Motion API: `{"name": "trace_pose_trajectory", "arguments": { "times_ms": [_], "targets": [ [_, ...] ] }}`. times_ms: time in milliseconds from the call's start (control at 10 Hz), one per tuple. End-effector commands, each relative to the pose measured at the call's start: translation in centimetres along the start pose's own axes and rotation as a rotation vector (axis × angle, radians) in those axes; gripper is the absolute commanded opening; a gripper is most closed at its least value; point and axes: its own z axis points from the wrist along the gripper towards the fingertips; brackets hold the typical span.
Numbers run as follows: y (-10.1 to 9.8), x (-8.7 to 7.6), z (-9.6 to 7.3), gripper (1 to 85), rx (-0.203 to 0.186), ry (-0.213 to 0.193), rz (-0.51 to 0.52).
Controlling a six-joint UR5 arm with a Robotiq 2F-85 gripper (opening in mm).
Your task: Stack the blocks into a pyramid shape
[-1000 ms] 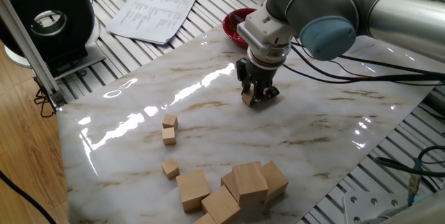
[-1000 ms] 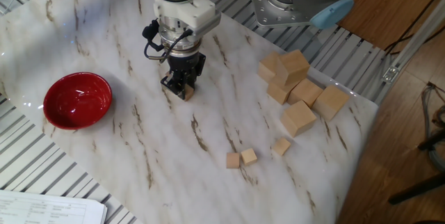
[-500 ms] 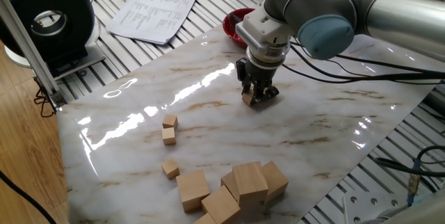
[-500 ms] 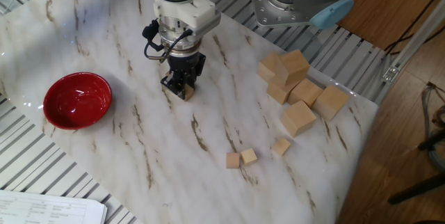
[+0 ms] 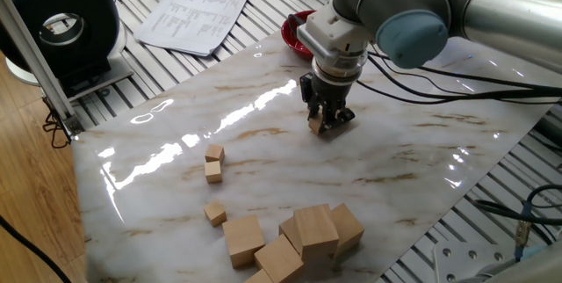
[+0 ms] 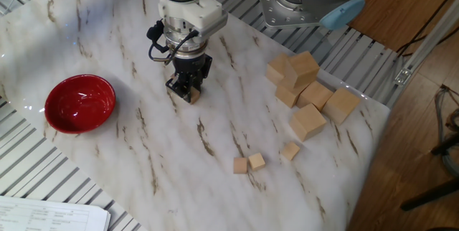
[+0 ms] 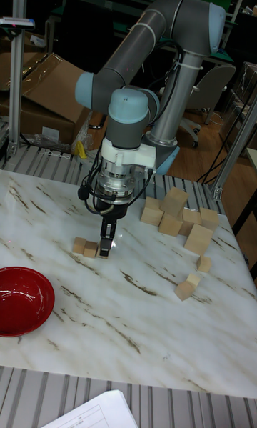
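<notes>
My gripper (image 5: 323, 121) reaches down to the marble table (image 5: 395, 169), shut on a small tan block (image 5: 314, 126) that is at or just above the surface. In the tall fixed view, two more small blocks (image 7: 78, 244) (image 7: 91, 249) lie side by side directly left of the gripper (image 7: 105, 248). Three other small blocks (image 6: 240, 165) (image 6: 256, 161) (image 6: 290, 151) lie loose toward the table's other end; the one fixed view shows the same three blocks (image 5: 215, 153) (image 5: 212, 171) (image 5: 215, 212).
A pile of much larger wood cubes (image 6: 308, 122) (image 5: 316, 228) sits near one table corner. A red bowl (image 6: 80, 103) stands on the table on the gripper's other side. Papers (image 5: 195, 12) and a black reel (image 5: 61, 26) lie off the table.
The gripper has shifted only very slightly, still low over the table with the block. The loose blocks and large cubes have not moved.
</notes>
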Motion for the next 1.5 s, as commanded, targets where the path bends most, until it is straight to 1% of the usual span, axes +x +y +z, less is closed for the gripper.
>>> {"name": "trace_pose_trajectory", "arguments": {
  "times_ms": [0,100,400,500,900,1400],
  "targets": [
    [-0.07,-0.39,-0.27,13.3,-0.001,-0.019,0.014],
    [0.04,-0.52,-0.11,13.3,-0.008,-0.025,0.017],
    [0.73,-0.42,0.01,13.3,-0.035,-0.022,0.026],
    [0.79,-0.26,0.03,13.0,-0.037,-0.017,0.024],
    [0.87,-0.38,0.07,11.0,-0.04,-0.025,0.017],
    [0.85,-0.23,0.06,11.7,-0.04,-0.019,0.02]
  ]
}}
